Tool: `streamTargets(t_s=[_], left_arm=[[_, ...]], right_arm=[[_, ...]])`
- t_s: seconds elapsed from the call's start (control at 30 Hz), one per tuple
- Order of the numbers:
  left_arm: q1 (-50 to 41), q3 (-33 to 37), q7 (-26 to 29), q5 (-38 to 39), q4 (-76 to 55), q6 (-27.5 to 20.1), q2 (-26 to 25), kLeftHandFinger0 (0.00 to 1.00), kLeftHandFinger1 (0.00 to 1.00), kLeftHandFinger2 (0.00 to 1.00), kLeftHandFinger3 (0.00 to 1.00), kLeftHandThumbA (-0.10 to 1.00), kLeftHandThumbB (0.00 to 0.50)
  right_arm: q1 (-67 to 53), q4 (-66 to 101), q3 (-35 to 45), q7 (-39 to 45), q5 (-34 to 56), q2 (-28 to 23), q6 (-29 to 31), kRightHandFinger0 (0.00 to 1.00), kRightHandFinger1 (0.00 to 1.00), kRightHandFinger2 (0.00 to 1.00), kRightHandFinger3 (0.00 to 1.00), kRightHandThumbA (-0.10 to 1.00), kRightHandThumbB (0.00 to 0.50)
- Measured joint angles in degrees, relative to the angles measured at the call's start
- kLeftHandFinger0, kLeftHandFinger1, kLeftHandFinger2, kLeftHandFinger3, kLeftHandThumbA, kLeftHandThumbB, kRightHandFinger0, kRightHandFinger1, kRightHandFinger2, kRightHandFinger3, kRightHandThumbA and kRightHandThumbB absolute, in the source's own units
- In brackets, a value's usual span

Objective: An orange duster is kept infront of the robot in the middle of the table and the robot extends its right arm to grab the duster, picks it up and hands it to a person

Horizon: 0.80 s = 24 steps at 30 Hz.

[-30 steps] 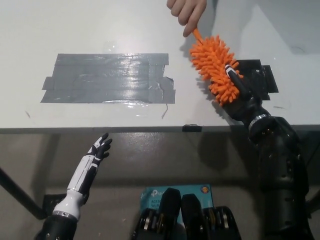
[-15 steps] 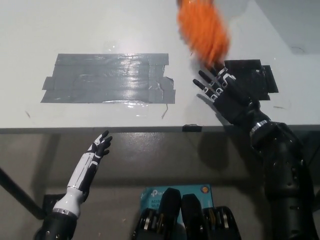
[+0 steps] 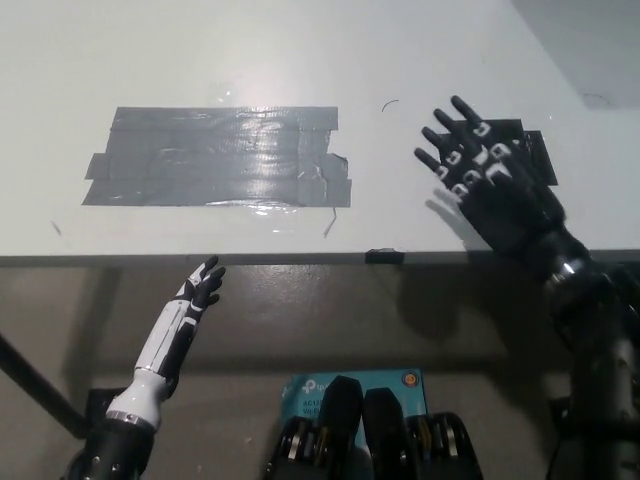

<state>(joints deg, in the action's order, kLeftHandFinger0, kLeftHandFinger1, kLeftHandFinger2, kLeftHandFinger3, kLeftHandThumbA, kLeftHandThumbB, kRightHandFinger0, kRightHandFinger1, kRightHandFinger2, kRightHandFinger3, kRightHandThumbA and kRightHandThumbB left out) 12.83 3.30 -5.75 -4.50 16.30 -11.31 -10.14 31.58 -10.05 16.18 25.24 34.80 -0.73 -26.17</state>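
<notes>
The right hand (image 3: 490, 185) is positioned above the white table (image 3: 200, 50), to the right of the grey tape patch (image 3: 220, 157), with its fingers (image 3: 447, 140) spread apart and nothing held between them. The hand partly covers a black tape patch (image 3: 535, 150) that lies well to the right of the grey tape patch. The orange duster is not visible anywhere in the head view; its location cannot be determined. The left hand (image 3: 200, 290) rests below the near edge of the table, beneath the grey tape patch, off the table surface, with its fingers extended and slightly apart, holding nothing. A small black clip-like item (image 3: 385, 256) sits on the near table edge, below and to the right of the grey tape patch
</notes>
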Motion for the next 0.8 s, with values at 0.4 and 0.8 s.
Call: streamTargets(t_s=[0.4,0.8], left_arm=[[-0.2,0.0,0.0,0.0,0.3,0.2,0.0,1.00,1.00,1.00,1.00,1.00,0.209],[-2.3,0.0,0.0,0.1,0.3,0.3,0.0,1.00,1.00,1.00,1.00,0.97,0.180]], right_arm=[[-18.1,16.4,-7.5,-3.3,-12.6,-1.2,5.2,1.00,1.00,1.00,1.00,0.75,0.358],[-23.1,12.3,-14.4,-8.6,-27.0,-6.0,11.3,1.00,1.00,1.00,1.00,0.74,0.333]])
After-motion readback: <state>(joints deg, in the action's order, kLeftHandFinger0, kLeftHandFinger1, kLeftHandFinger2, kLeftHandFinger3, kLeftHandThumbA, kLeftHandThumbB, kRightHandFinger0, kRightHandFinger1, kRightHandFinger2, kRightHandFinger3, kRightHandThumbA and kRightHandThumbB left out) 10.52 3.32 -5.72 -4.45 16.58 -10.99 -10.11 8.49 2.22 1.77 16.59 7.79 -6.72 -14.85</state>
